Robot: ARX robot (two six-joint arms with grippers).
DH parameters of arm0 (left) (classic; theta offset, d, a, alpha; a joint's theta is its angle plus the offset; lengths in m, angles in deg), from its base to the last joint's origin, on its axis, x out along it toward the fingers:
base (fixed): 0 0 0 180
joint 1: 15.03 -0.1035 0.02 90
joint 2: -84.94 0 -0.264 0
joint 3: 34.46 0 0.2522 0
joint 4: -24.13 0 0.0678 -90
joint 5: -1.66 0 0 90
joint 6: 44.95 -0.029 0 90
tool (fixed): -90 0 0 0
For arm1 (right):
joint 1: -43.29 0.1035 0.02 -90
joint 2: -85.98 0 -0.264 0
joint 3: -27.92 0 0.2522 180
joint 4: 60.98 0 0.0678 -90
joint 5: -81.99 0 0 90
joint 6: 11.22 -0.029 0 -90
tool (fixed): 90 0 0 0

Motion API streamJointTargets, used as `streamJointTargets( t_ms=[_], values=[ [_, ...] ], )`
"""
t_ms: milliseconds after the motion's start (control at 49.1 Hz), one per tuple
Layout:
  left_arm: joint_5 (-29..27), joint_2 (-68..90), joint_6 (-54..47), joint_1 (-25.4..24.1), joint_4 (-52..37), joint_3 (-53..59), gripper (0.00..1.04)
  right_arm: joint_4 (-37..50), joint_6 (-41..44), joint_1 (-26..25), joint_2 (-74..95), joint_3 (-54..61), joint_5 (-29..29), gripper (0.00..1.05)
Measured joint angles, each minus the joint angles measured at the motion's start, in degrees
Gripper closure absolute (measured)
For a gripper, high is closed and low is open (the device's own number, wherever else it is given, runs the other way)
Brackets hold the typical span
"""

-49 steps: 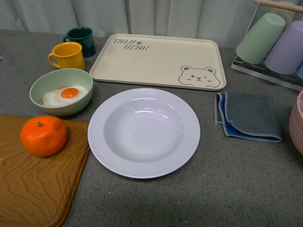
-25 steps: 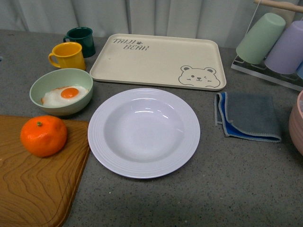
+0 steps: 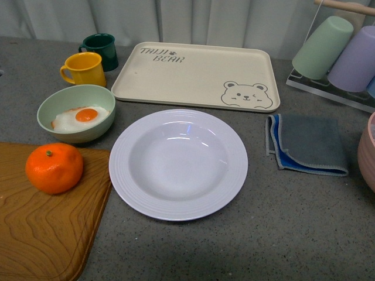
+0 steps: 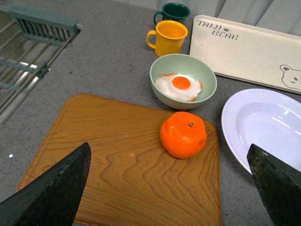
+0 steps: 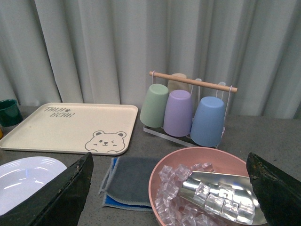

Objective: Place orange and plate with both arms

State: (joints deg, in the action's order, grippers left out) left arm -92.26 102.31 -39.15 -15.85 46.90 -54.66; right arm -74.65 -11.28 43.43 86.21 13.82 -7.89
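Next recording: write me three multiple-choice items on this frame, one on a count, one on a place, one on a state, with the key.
1. How many handled mugs are in view? A one, B two, C four.
2. The orange rests: A on the wooden board, B in the plate, C in a mug.
3. The plate is: A empty, B stacked on another, C upside down.

Key: 1 B, one yellow and one dark green. 2 A, wood grain lies under it in the front and left wrist views. 3 A, its hollow faces up, bare.
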Motion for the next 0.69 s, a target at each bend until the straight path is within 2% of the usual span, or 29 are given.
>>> streamJointTargets(
  t_ms=[163,326,407,550,692],
  values=[
    [1.16,16.68,2.56,0.52,-10.75,-2.16,0.07,0.0,0.0,0.0,0.0,0.0,-0.02,0.09],
    [3.06,35.41,4.79,1.88,-15.85,-7.96,0.07,0.0,0.0,0.0,-0.02,0.0,-0.02,0.09],
    [1.97,47.5,4.92,2.23,-22.38,-11.41,0.07,0.0,0.0,0.0,0.0,0.02,-0.02,0.09],
    [3.69,63.69,5.4,2.73,-23.5,-18.43,0.07,0.0,0.0,0.0,-0.02,0.0,-0.02,0.09],
    [4.61,72.3,6.36,3.65,-25.07,-23.06,0.07,0.0,0.0,0.0,0.0,0.0,-0.02,0.09]
  ],
)
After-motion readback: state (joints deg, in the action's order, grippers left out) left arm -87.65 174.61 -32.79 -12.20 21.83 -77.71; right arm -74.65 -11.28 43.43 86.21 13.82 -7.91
